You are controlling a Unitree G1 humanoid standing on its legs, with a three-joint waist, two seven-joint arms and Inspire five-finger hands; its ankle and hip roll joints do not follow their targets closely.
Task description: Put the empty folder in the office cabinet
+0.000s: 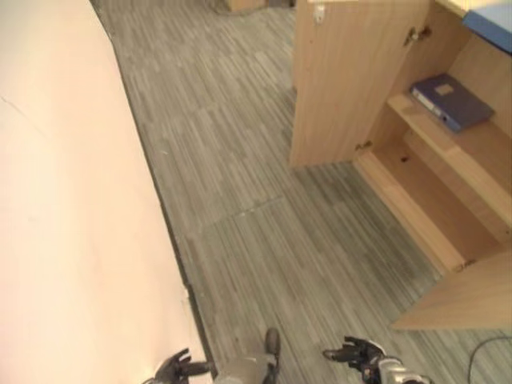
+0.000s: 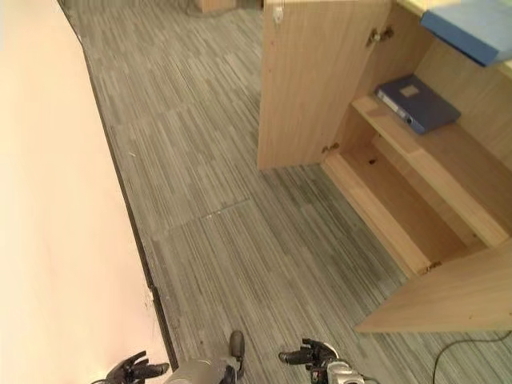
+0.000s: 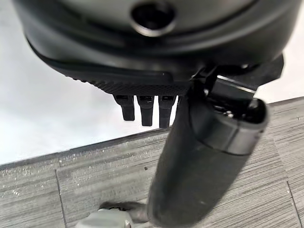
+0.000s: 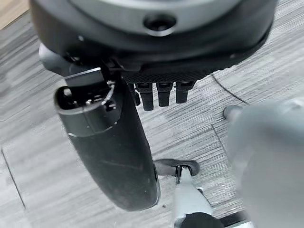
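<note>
We see the folder (image 1: 452, 101), a dark blue binder with a pale label on its cover and spine, lying flat on a shelf (image 1: 448, 140) in the open cabinet (image 1: 352, 72). Our left hand (image 1: 178, 367) and right hand (image 1: 358, 352) hang low over the floor (image 1: 240, 176), fingers relaxed and straight, holding nothing.

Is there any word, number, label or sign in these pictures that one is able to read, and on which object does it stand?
No text can be read.
Dark blue ring-binder folder lying on the upper shelf of the light wooden cabinet: a pale label on its cover, too small and blurred to read.
Light blue flat object on top of the cabinet: no print visible.
Grey striped carpet floor: no signs.
</note>
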